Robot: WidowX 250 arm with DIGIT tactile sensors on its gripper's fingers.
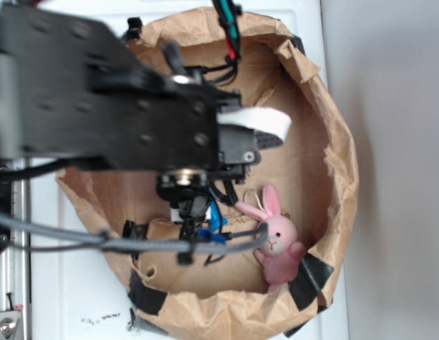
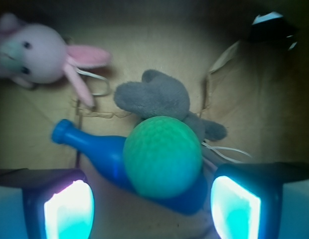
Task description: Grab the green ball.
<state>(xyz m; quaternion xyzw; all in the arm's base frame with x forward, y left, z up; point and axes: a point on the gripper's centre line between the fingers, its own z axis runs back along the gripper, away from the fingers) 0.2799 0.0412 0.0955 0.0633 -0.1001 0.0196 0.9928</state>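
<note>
**Ball between the pads, bottle underneath**

In the wrist view the dimpled mint-green ball (image 2: pixel 162 157) sits at lower centre, resting against the blue pin-shaped plastic bottle (image 2: pixel 102 152), a grey plush toy (image 2: pixel 157 97) just behind. The end effector (image 2: pixel 152 206) stands wide, one glowing pad (image 2: pixel 69 209) on each side, holding nothing. Closing off-centre could roll the ball away or pinch the bottle instead.

Everything lies inside the paper bag (image 1: pixel 340 163), which rests on the surface (image 1: pixel 71 297). In the wrist view, the green ball (image 2: pixel 162 157) sits between the hand's (image 2: pixel 152 206) two fingers (image 2: pixel 70 209), resting against the bottle (image 2: pixel 102 152), whose neck points left. Just beyond the ball lies the plush toy (image 2: pixel 154 97). The bunny (image 2: pixel 37 55) lies far left, apart from the ball.
</note>
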